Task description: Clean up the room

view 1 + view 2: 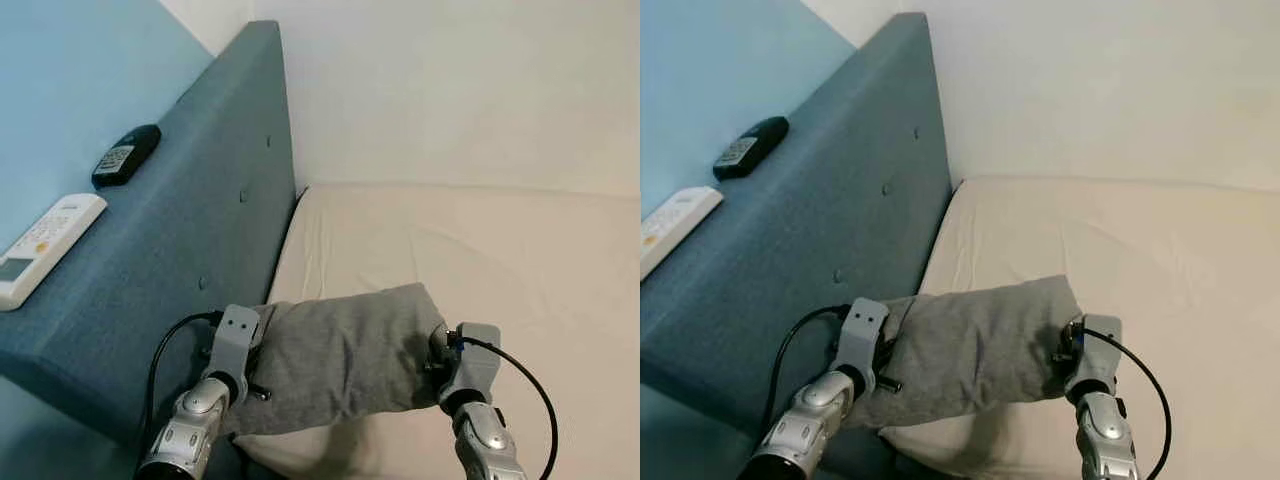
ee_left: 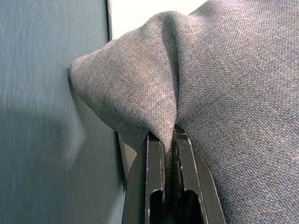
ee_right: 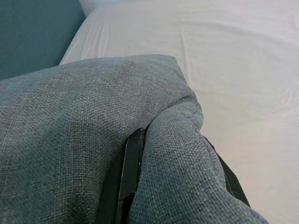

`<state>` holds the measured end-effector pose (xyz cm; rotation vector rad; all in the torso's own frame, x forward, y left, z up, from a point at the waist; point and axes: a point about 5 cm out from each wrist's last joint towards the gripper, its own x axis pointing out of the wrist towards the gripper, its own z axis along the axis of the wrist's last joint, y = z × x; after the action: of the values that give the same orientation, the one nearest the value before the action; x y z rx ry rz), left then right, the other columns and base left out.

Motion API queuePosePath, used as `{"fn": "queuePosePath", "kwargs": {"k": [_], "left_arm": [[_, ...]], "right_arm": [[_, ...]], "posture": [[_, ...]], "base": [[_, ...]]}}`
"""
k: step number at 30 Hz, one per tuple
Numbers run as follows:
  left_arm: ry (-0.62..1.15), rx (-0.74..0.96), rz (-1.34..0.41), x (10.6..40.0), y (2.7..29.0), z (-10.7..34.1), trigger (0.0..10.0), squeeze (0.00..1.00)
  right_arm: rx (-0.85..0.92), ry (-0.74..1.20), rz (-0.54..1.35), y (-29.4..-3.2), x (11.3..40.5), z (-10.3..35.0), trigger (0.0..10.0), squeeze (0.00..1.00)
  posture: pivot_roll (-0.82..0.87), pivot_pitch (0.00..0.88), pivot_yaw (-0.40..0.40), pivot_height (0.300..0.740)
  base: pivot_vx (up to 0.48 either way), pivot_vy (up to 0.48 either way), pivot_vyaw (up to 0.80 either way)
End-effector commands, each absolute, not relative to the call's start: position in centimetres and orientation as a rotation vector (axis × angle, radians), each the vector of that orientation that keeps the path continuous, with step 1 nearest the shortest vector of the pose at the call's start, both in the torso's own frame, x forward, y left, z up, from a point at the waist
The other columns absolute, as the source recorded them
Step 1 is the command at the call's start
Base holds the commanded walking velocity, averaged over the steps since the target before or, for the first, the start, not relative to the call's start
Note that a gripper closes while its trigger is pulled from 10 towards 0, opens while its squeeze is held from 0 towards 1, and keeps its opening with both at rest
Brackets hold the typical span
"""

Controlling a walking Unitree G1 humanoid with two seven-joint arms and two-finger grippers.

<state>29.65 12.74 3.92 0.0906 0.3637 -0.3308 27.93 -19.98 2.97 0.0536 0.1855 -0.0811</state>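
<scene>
Grey woven pillow (image 1: pixel 345 355) looks soft and light, likely to sag between grips, so its two ends are the sensible holds. From the head views it hangs over the near edge of the cream bed (image 1: pixel 500 260), beside the blue headboard (image 1: pixel 200 230), with the left gripper (image 1: pixel 252 350) and right gripper (image 1: pixel 437 358) at opposite ends. Left wrist view: fingers (image 2: pixel 150 163) nearly closed, pinching a fabric fold. Right wrist view: fingers (image 3: pixel 133 158) wider apart, cloth bunched between them.
</scene>
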Motion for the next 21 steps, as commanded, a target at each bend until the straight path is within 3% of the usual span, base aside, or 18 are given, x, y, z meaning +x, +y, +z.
{"fn": "queuePosePath", "kwargs": {"k": [1, 3, 21], "left_arm": [[0.354, 0.103, -0.376, 29.43, 12.14, 4.06, 10.0, 0.00], [0.356, 0.102, -0.377, 29.42, 12.14, 4.06, 10.0, 0.00], [0.412, 0.156, -0.466, 28.92, 11.69, 3.60, 10.0, 0.00]], "right_arm": [[0.067, 0.193, -0.031, -18.67, 27.94, 2.79, 10.0, 0.00], [0.067, 0.193, -0.031, -18.68, 27.94, 2.79, 10.0, 0.00], [0.084, 0.206, -0.039, -18.57, 27.58, 2.44, 10.0, 0.00]], "posture": [[0.04, 0.156, 0.054, 0.733], [0.04, 0.156, 0.054, 0.733], [0.05, 0.163, 0.065, 0.733]], "base": [[-0.345, 0.000, 0.00], [-0.345, 0.000, 0.00], [0.000, 0.000, 0.00]]}}
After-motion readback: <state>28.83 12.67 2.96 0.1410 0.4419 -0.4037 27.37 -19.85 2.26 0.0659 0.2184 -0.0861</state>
